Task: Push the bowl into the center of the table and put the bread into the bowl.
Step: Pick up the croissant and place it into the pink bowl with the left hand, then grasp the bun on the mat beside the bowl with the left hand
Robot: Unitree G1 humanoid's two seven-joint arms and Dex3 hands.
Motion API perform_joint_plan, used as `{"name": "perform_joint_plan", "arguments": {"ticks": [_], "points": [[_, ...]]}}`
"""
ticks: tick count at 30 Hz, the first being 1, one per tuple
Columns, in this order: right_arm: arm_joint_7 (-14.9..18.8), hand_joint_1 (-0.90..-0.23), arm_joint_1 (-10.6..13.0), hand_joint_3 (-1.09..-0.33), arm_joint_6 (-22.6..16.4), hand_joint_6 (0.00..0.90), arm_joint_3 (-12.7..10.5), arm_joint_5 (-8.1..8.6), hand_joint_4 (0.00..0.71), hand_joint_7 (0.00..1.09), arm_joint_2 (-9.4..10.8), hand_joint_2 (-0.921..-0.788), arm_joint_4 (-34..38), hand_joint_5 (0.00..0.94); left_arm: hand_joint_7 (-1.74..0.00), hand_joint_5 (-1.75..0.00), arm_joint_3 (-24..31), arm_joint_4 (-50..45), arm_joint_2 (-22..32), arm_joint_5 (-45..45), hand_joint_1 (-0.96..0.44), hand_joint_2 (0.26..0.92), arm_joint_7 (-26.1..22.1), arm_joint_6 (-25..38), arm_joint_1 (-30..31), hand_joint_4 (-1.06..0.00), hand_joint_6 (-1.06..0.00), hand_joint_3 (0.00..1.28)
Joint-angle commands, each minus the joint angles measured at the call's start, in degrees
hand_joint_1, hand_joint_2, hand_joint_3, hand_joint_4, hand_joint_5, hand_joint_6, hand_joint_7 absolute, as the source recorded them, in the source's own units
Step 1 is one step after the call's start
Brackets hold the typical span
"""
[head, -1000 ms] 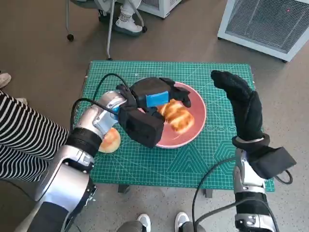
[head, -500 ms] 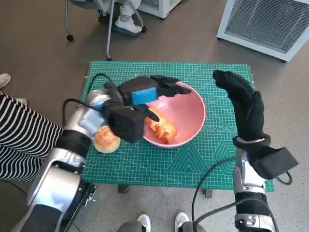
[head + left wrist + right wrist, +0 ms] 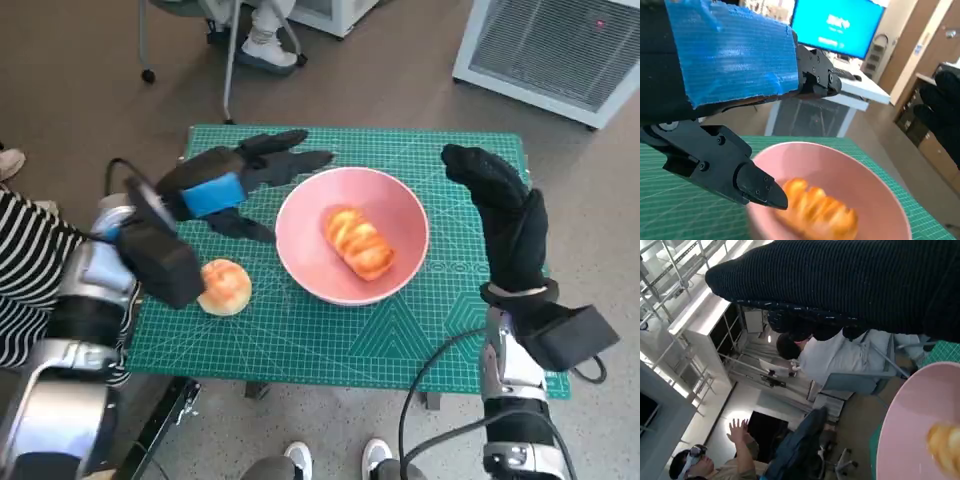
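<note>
Head view: I judge the drop done; the bread (image 3: 357, 242) lies in the bowl (image 3: 408, 218) mid-worktop. My left hand (image 3: 232, 180) hovers far-left, fingers wide, empty; my right hand (image 3: 502, 215) hangs upright, fingers together. Next I'd withdraw

The bowl (image 3: 352, 236) was plain pink; the bread (image 3: 357, 242) in it was golden-orange with paler ridges. A second bun (image 3: 224, 287) was pale gold. The table (image 3: 300, 345) bore a green mat with a fine light grid. The left hand (image 3: 232, 183) was black with blue tape; the right hand (image 3: 500, 215) wore black knit.
</note>
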Motion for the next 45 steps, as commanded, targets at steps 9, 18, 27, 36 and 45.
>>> {"name": "perform_joint_plan", "arguments": {"ticks": [9, 18, 27, 36, 45], "points": [[0.5, -0.77, 2.0, -0.782, 0.8, -0.001, 0.0, 0.31, 0.154, 0.55, 0.5, -0.921, -0.4, 0.0, -0.06, -0.01, 4.0, -9.0, 8.1, -2.4, -0.29, 0.812, -4.2, 2.0, 10.7, -0.12, -0.27, 0.0], [0.5, -0.771, 2.1, -0.783, 0.8, -0.001, -0.1, 0.14, 0.154, 0.55, 0.2, -0.921, -0.1, 0.0, -0.05, -0.01, 3.0, -9.2, 9.5, 0.0, -0.29, 0.796, -4.9, 3.8, 14.6, -0.12, -0.28, 0.0], [0.3, -0.769, 2.3, -0.783, 0.9, -0.001, -0.1, -0.34, 0.152, 0.54, -0.1, -0.921, -0.6, 0.0, -0.05, 0.0, 1.4, -8.4, 8.2, 1.9, -0.27, 0.777, -4.7, 4.8, 16.2, -0.13, -0.3, 0.0], [0.4, -0.768, 2.8, -0.786, 1.2, -0.001, 0.0, -0.63, 0.151, 0.54, -0.8, -0.921, -1.1, 0.0, -0.03, 0.0, -1.0, -4.9, 6.5, 5.2, -0.26, 0.777, -3.6, 5.5, 15.7, -0.13, -0.3, 0.0], [0.8, -0.768, 3.3, -0.785, 1.7, -0.001, -0.3, 0.14, 0.151, 0.53, -1.4, -0.921, -1.4, 0.0, -0.03, -0.01, -3.9, 0.3, 4.9, 9.0, -0.2, 0.777, -2.3, 6.9, 14.3, -0.16, -0.31, 0.0]]}}
